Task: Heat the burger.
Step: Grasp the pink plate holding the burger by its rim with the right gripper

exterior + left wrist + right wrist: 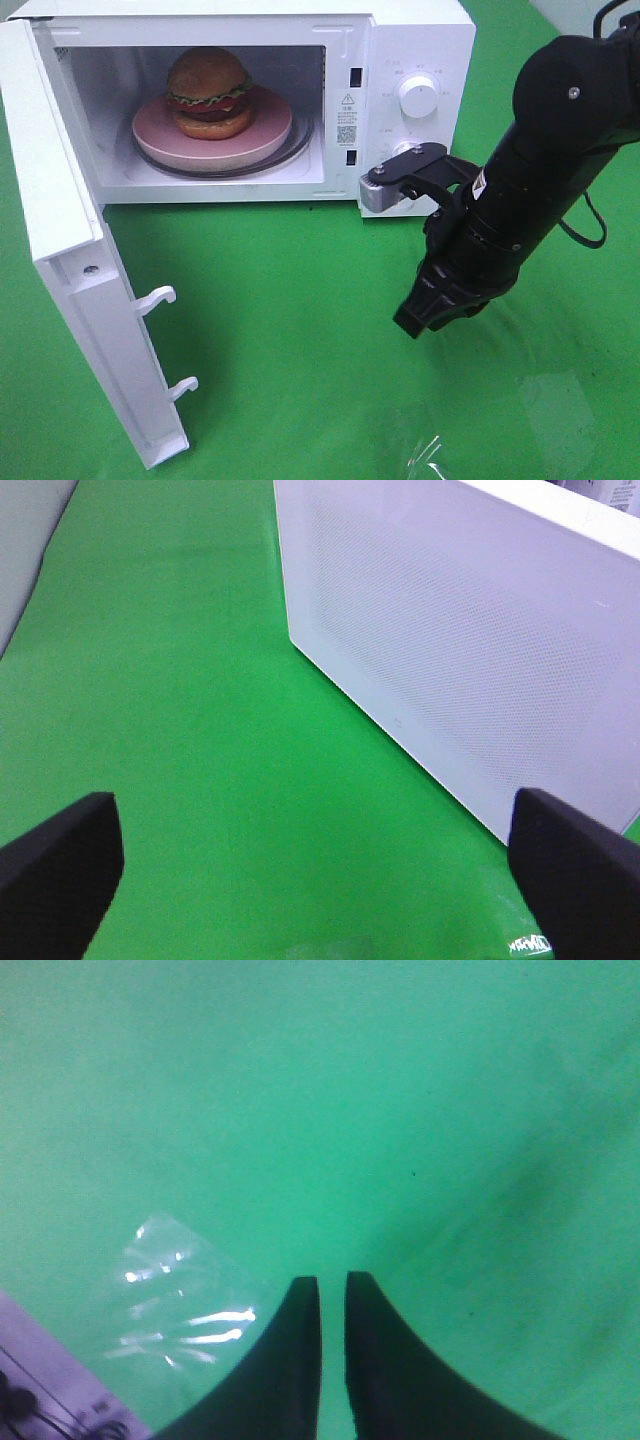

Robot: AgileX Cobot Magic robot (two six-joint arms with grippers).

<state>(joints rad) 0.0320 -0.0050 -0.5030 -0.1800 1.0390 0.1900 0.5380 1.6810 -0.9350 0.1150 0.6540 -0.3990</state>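
The microwave door (95,290) stands wide open, nearest the lens. The white microwave (420,50) sits on green cloth (300,300). The right gripper (412,325) hangs over the cloth, its 2 fingers nearly touching and gripping nothing. The left gripper (310,815) gapes wide beside the microwave's wall. Inside, a pink plate (268,135) carries the burger (208,90).

The burger (208,88) sits on a plate (272,132) inside the microwave (432,48).
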